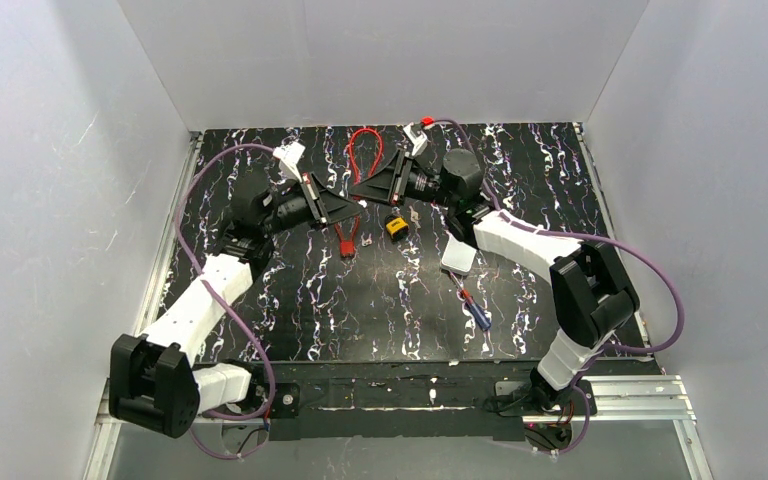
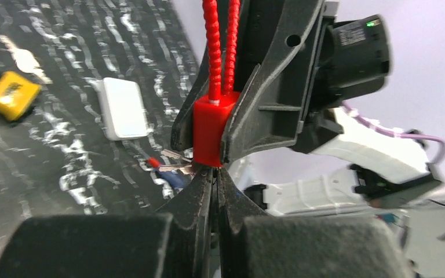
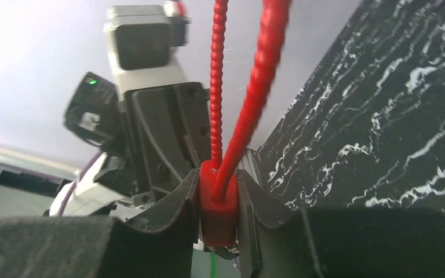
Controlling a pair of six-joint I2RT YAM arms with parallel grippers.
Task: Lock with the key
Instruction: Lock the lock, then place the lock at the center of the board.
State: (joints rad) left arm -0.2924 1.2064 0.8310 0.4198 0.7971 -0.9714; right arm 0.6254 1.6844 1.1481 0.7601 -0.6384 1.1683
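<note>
**Lock position.** The red lock [image 3: 217, 205] is off the counter [image 1: 290, 320], in the air toward the 12 o'clock edge in the top view. The right gripper [image 1: 368, 190] pinches its body, one finger on each side face. Its jaws are parted only as far as the body's width.

**Long axis.** The lock's red cable loop [image 1: 363, 150] leaves the top of the body and runs toward 12 o'clock. In the left wrist view the long axis runs from 6 to 12 o'clock, body below and loop above.

**Left gripper.** The left gripper [image 2: 214, 182] has its fingers pressed together. Their tips meet the bottom face of the body, at its 6 o'clock end. Seen from this gripper, the lock lies dead ahead at 12 o'clock, touching or very nearly so.

**Key.** The key cannot be made out between the shut fingertips. Whether it is seated in the lock cannot be told.

**Governing relation.** Judged from this alignment, the coming move is a twist about the lock's long axis. The left arm is the nearer one to make it, while the right arm steadies the body.
</note>
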